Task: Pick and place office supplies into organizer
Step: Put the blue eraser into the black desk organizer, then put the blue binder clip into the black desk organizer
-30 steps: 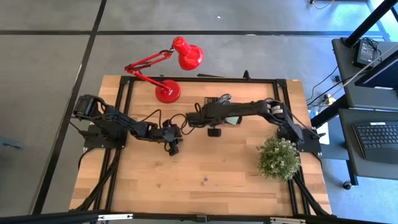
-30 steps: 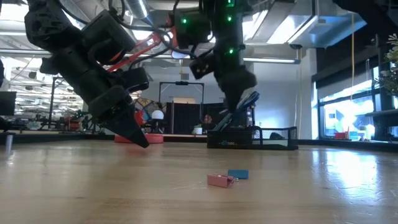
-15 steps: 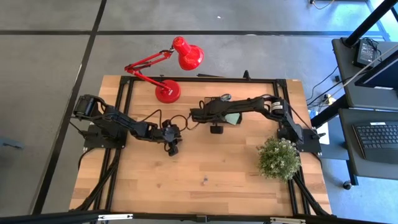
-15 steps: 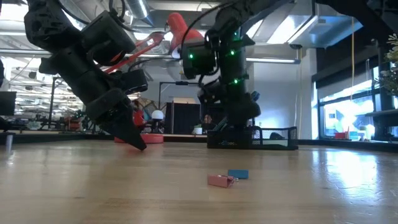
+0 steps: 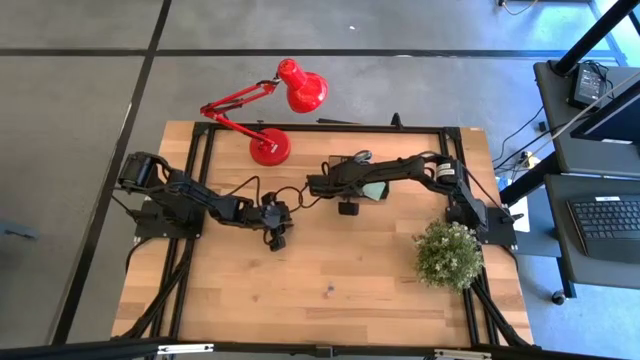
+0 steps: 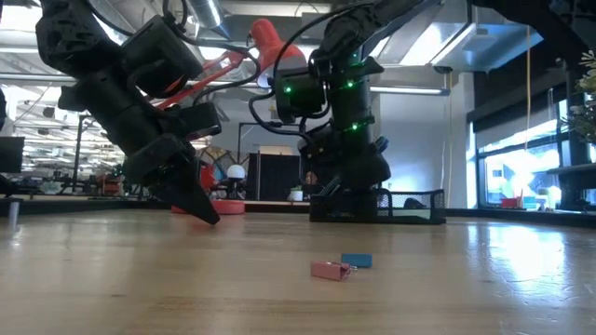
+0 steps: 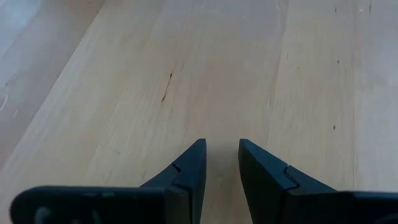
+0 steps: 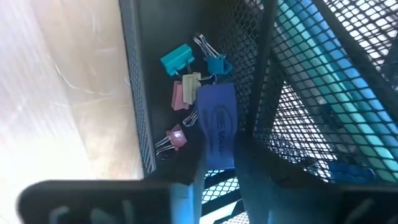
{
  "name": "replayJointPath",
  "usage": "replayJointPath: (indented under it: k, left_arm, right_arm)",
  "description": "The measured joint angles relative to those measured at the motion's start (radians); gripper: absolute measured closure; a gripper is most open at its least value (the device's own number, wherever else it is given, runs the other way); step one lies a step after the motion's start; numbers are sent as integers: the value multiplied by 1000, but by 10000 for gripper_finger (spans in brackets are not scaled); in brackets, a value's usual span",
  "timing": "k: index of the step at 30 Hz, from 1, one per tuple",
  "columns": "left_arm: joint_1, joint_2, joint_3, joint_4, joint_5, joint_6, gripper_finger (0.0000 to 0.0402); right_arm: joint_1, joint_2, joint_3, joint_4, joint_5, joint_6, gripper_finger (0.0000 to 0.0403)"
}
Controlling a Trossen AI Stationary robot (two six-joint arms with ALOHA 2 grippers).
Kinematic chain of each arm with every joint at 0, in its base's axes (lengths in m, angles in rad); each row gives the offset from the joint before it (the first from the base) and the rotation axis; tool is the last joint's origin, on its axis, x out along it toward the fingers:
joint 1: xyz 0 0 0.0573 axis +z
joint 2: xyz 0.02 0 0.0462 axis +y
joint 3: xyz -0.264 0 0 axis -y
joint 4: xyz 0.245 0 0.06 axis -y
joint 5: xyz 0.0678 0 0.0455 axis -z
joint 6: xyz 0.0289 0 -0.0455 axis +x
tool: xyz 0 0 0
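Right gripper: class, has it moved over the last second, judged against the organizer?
Yes. The right gripper has dropped from above the organizer down into a compartment, where it holds a blue eraser among binder clips.

Right pincer (image 8: 217, 163) lowered into organizer (image 8: 261, 74), jaws loosening.

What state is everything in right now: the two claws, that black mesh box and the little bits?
Left gripper: open, empty, low over bare wood.
Right gripper: down inside the organizer, blue piece at its tips.
Organizer: upright, binder clips lying inside.
Pink and blue pieces: loose on the table.
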Motion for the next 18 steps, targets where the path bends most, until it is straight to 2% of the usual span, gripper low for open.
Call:
replayJointPath:
  k: [9,13,18]
  left_arm:
    - [0,0,0,0,0,0,313]
    - [0,0,0,0,0,5,313]
    - [0,0,0,1,0,15,313]
  right_arm:
    - [0,0,34,-64,-5,47,216]
    - [10,0,85,-142,-4,55,197]
    - [65,0,199,-215,1,79,192]
